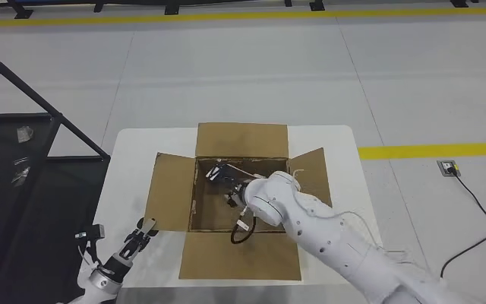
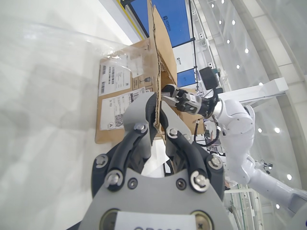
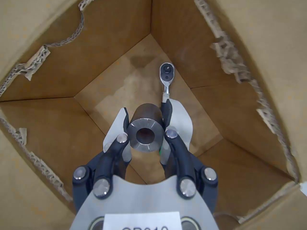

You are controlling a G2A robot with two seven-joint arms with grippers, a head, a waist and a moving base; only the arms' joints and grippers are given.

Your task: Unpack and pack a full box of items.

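Inside the open cardboard box [image 1: 243,138] at the centre of the white surface [image 1: 338,144], the right gripper [image 3: 145,114] has its fingers [image 3: 167,111] clamped on a metal cylinder [image 3: 144,134] (a round hole shows in its end face). A ratchet wrench [image 3: 166,72] lies in a corner of the box floor. At lower left of the top view, the left gripper [image 1: 146,228] pinches the edge of the left flap [image 2: 163,44], fingers nearly closed.

White table [image 1: 152,140] with open cardboard box [image 1: 241,139] at its middle.
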